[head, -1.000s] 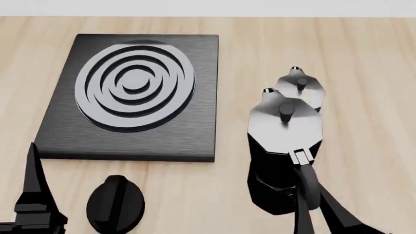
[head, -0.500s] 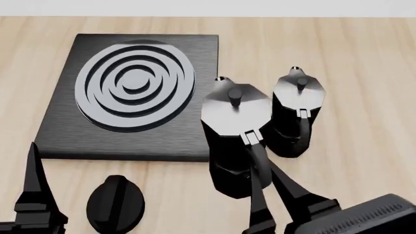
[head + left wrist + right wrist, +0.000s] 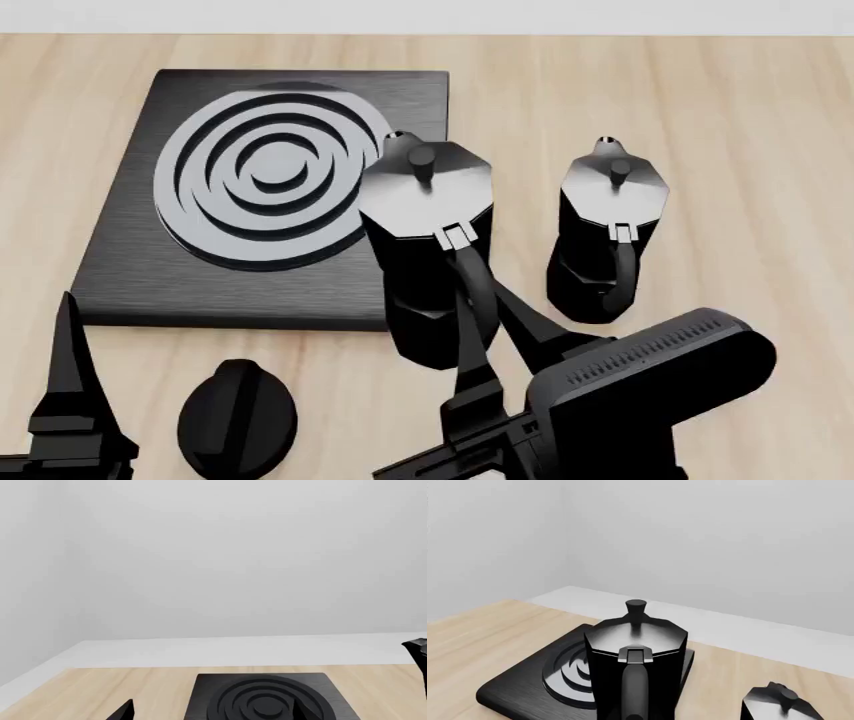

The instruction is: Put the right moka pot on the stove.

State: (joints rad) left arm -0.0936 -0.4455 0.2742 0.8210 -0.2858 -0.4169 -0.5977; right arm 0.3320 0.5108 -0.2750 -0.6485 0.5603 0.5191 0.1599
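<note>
Over the last second you have carried the black faceted moka pot with the glossy grey lid point(image 3: 427, 250) steadily toward nine o'clock: it began directly in front of its twin, passed the gap between them half a second ago, and now hangs over the three-o'clock edge of the flat square black stove slab point(image 3: 134, 270), its lid overlapping the outer ring of the raised concentric burner point(image 3: 274, 175). Your right end effector point(image 3: 478, 318) is clamped narrowly around the pot's curved handle, fingers on either side, and the pot looks upright in the right wrist view, with the slab directly behind and below it. Whether its base clears the slab or touches it, you cannot tell. The second identical black moka pot point(image 3: 611, 235) has stayed put on the light wooden surface point(image 3: 747, 120) at three o'clock of the carried one, now well apart from it. That means the transfer is mostly done; I judge you need more travel toward ten to eleven o'clock to centre over the rings before lowering. Your left end effector point(image 3: 67, 400) sits idle at seven o'clock, beside the small round black dial knob point(image 3: 238, 418); its opening cannot be told.
</note>
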